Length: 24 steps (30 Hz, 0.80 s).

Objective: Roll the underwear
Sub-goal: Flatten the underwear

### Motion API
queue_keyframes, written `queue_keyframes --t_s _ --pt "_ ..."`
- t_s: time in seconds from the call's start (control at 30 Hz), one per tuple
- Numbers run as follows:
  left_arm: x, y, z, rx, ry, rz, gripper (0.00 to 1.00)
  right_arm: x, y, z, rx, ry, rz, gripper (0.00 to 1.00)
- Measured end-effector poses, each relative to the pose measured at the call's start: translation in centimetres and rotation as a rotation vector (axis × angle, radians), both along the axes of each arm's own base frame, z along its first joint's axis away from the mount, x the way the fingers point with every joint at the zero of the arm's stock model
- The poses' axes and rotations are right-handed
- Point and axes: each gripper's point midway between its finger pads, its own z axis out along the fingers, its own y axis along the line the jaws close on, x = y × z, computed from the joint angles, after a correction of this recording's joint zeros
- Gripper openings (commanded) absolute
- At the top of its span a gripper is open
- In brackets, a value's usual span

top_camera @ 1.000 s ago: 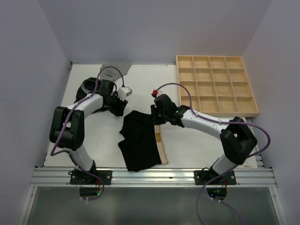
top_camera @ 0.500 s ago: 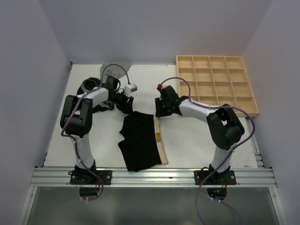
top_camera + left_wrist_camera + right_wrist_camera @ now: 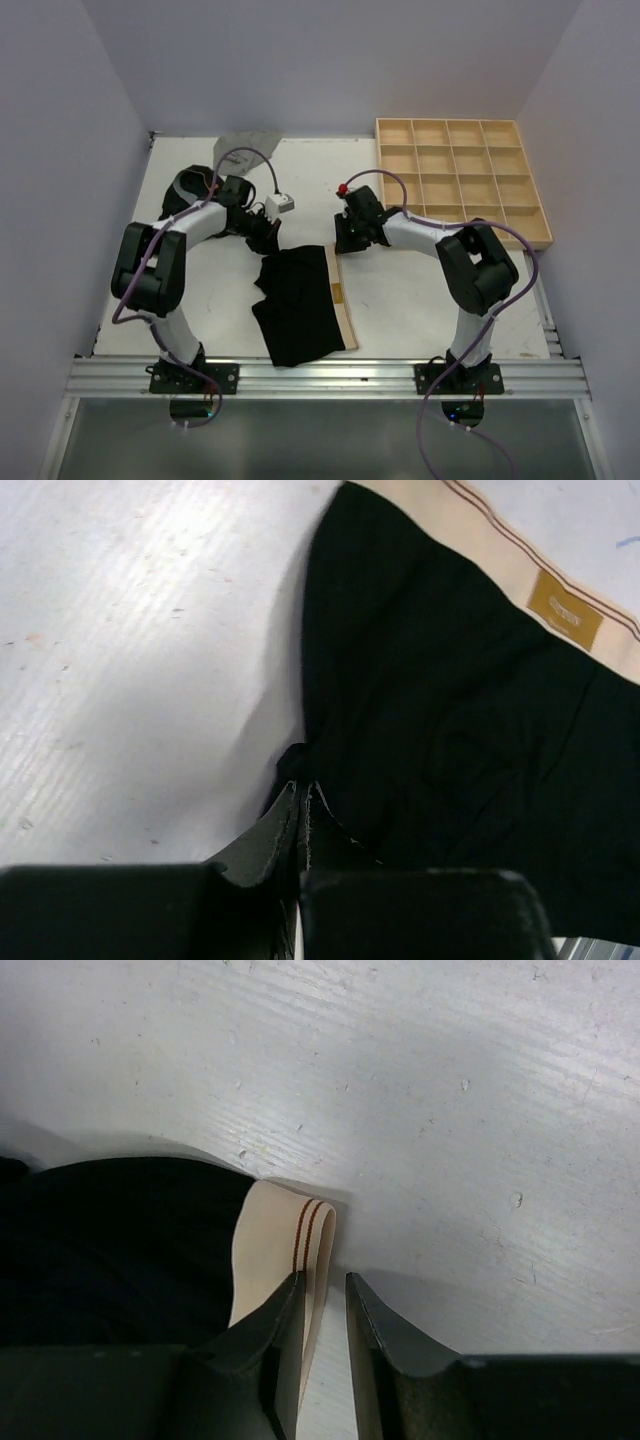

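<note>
Nearest the arm bases, a black underwear point(image 3: 298, 310) is spread flat on the bench point(image 3: 420, 310). Its long axis runs away from the bases, and its tan waistband point(image 3: 343, 300) is laid along the right edge. Both grippers are placed at its far edge, one per corner, so the cloth lies on the near side of each. The left gripper point(image 3: 303, 788) is clenched on the far left corner of the black cloth (which looks slightly raised there). The right gripper point(image 3: 324, 1282) is parted, with the waistband's far end set between its jaws but not yet pinched. The roll is judged to run from far edge to near. Farther off, the tray point(image 3: 500, 243) is seen with every compartment bare, and spare briefs point(image 3: 185, 188) are heaped at the far left.
</note>
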Motion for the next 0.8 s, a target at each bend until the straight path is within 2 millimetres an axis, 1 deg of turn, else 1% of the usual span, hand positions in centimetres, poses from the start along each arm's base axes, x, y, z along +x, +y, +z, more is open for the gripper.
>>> queue_keyframes --t_s 0.1,0.17,0.23,0.33,0.4,0.43,0.5,0.53,0.63,0.7,0.8 --pt "-1.5 -0.9 1.4 0.032 -0.099 -0.059 0.0 -0.1 -0.3 -0.3 -0.003 0.006 0.0 0.24" --pt "-2.7 -1.7 1.9 0.07 -0.179 -0.106 0.0 -0.2 -0.3 -0.3 -0.004 0.006 0.001 0.28" --pt "-3.7 -2.2 1.8 0.112 -0.244 -0.147 0.0 -0.2 -0.3 -0.3 -0.001 0.008 0.003 0.3" --pt "-5.3 -3.0 0.5 0.181 -0.294 -0.22 0.2 -0.3 -0.2 -0.3 0.004 0.01 0.014 0.33" --pt "-5.8 -2.7 -0.5 0.225 -0.306 -0.238 0.33 -0.3 -0.1 -0.3 0.006 0.009 0.024 0.35" --pt "-5.9 -2.4 -0.8 0.243 -0.313 -0.238 0.36 -0.3 -0.2 -0.2 0.005 0.007 0.027 0.35" --pt "-5.5 -1.6 -1.3 0.284 -0.329 -0.219 0.41 -0.3 -0.2 -0.2 0.005 0.003 0.038 0.37" --pt "-5.3 -1.3 -1.4 0.3 -0.334 -0.208 0.43 -0.3 -0.2 -0.2 0.007 0.004 0.047 0.38" --pt "-3.9 -0.4 -0.8 0.304 -0.349 -0.159 0.45 -0.3 -0.3 -0.2 0.011 0.002 0.072 0.42" --pt "-2.1 0.4 0.3 0.288 -0.361 -0.105 0.46 -0.4 -0.3 -0.1 0.013 -0.001 0.096 0.46" --pt "1.5 2.0 3.2 0.249 -0.411 -0.016 0.47 -0.3 -0.4 0.0 0.003 -0.01 0.123 0.47"
